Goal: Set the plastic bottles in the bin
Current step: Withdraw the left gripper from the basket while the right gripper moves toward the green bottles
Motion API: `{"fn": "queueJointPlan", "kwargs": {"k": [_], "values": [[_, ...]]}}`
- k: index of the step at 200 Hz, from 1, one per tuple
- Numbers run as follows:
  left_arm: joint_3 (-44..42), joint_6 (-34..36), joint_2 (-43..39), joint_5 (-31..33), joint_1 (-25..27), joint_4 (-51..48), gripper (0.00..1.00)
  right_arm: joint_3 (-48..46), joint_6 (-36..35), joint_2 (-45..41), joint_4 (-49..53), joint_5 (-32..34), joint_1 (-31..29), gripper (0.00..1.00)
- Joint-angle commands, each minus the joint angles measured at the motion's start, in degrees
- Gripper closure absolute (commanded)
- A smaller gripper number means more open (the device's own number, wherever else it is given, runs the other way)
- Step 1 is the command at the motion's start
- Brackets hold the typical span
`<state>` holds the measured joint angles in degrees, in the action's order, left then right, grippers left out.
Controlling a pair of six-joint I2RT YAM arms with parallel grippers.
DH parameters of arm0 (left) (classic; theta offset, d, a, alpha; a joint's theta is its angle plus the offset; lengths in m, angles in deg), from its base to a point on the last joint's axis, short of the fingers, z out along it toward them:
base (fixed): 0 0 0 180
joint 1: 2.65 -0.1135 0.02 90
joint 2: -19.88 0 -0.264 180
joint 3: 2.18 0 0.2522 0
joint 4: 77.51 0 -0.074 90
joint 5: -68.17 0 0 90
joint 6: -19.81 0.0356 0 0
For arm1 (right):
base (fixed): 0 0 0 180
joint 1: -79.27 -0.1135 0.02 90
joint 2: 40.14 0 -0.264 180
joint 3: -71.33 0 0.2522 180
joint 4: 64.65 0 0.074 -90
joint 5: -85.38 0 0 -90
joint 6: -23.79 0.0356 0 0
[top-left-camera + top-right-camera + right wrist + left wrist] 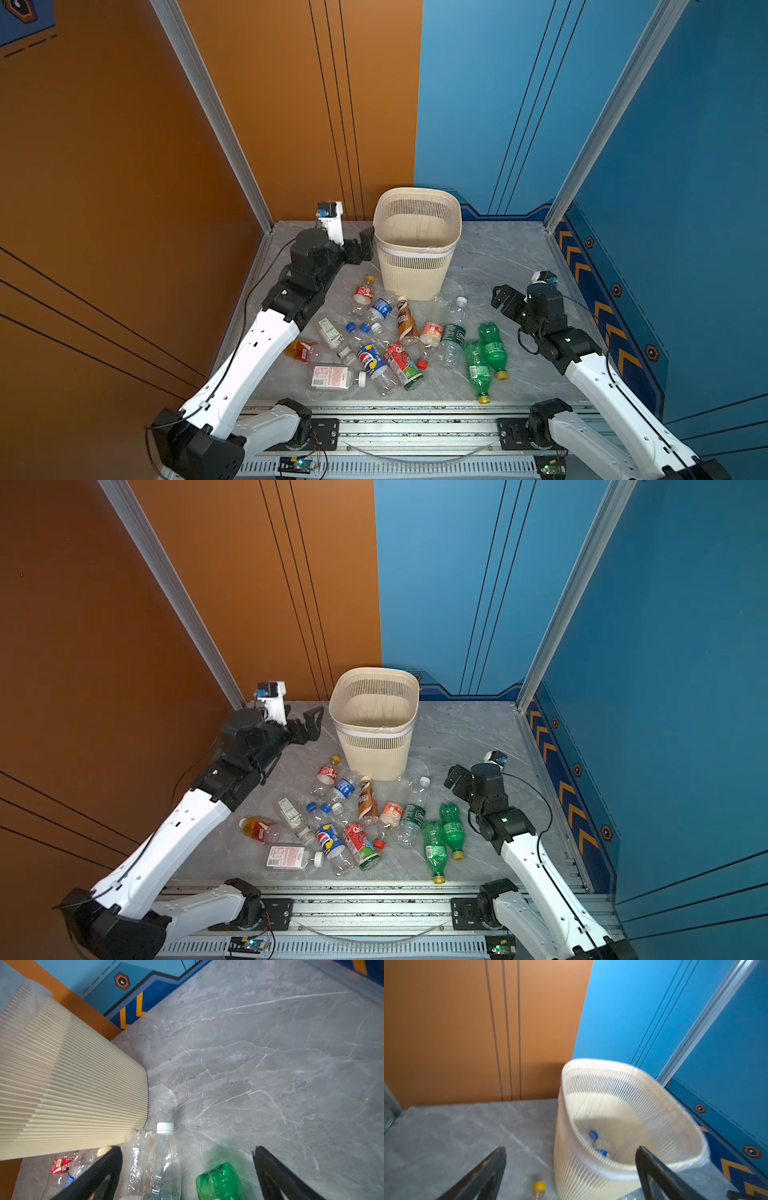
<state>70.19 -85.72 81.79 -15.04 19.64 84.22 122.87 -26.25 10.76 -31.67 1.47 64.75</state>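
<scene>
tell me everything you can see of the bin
The bin is a cream-beige plastic wastebasket, rounded-square, tapering downward, with ribbed, slotted walls. A clear liner is folded over its rim. It stands upright and open-topped toward the back of the grey marbled table. The left wrist view shows at least one blue-capped clear bottle lying at its bottom. A crushed clear bottle on the table seems to touch its base.

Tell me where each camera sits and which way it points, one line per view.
Top views: high over the near rail, looking down at bin, plastic bottles, left arm, right arm.
Left wrist: beside the rim, looking into the bin; open left gripper shows.
Right wrist: low, facing the bin's wall; open right gripper shows.
Shared: all see the bin.
</scene>
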Motion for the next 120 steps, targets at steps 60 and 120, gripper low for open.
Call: {"fn": "queueJointPlan", "kwargs": {"k": [60, 120], "values": [[-16.43, -7.12, -10.8, 1.02, -7.32, -7.73, 0.02, 2.07, 1.0, 0.26, 11.11, 1.04, -4.94, 0.0], [-15.69, -8.6, -8.1, -1.87, -8.75, -6.89, 0.02, -3.09, 5.14, -6.04, 19.0, 3.51, -8.15, 0.0]]}}
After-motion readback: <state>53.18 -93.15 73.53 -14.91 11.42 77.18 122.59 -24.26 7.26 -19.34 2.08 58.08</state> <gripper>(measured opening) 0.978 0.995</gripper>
